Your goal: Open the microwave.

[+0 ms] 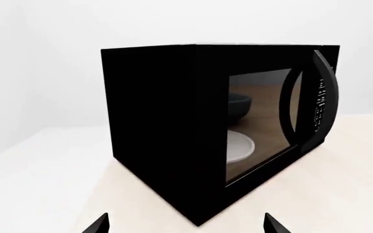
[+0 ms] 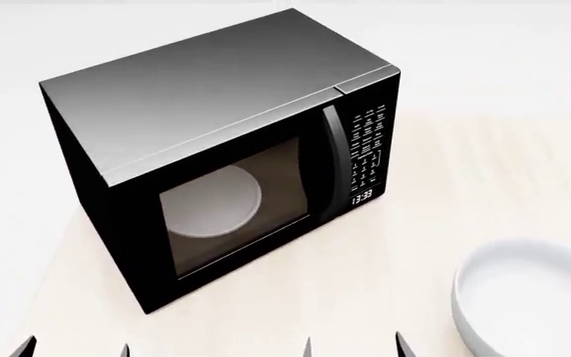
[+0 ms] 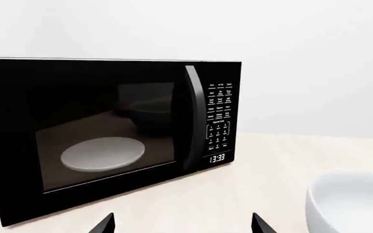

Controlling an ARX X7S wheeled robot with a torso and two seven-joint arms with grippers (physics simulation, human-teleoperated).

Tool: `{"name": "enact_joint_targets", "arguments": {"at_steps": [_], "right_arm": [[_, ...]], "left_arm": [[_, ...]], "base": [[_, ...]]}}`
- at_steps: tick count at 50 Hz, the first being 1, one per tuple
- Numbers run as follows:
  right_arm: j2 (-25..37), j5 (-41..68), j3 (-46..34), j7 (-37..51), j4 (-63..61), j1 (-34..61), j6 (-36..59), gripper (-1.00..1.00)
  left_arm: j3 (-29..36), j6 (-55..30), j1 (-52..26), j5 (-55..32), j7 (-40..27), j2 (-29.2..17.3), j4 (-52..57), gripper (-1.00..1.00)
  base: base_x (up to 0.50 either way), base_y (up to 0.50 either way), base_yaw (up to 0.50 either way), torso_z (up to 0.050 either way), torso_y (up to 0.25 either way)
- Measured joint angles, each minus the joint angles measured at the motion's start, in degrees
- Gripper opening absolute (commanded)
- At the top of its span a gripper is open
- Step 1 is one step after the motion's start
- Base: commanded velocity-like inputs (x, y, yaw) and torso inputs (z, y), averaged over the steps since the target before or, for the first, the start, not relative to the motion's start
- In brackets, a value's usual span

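The microwave (image 2: 216,163) is a black box with a grey top, standing on a pale wooden table, its door shut. A dark curved handle (image 2: 333,160) runs down the door's right side, beside the button panel (image 2: 367,145) and the clock reading 13:33. Through the glass I see the round white turntable (image 3: 102,154). My left gripper (image 2: 72,348) and right gripper (image 2: 353,346) show only as dark fingertips at the head view's lower edge, in front of the microwave and apart from it. Both are open and hold nothing. The left wrist view looks at the microwave's (image 1: 206,126) left front corner.
A white bowl (image 2: 534,301) stands on the table (image 2: 415,245) to the right of the microwave, near my right gripper. It also shows in the right wrist view as a bowl (image 3: 355,204) at the lower right. A plain white wall lies behind.
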Motion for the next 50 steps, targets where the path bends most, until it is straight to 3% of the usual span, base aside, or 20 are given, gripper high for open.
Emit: {"name": "enact_joint_targets", "arguments": {"at_steps": [13, 41, 50], "right_arm": [[0.6, 0.5, -0.4, 0.4, 0.1, -0.1, -0.3, 1.00], [1.4, 1.3, -1.3, 1.5, -0.3, 0.1, 0.0, 1.00], [1.7, 1.8, -1.9, 1.6, -1.7, 0.7, 1.5, 1.00]], "left_arm": [[0.4, -0.4, -0.2, -0.6, -0.5, -0.3, -0.1, 1.00], [1.5, -0.3, -0.5, -1.3, -1.5, -1.1, -0.1, 1.00], [1.8, 0.0, -0.5, -1.6, -1.7, -1.3, -0.3, 1.00]], "base": [[0.20, 0.00, 0.00, 0.000, 0.000], [0.00, 0.00, 0.00, 0.009, -0.242], [0.00, 0.00, 0.00, 0.002, -0.030]]}}
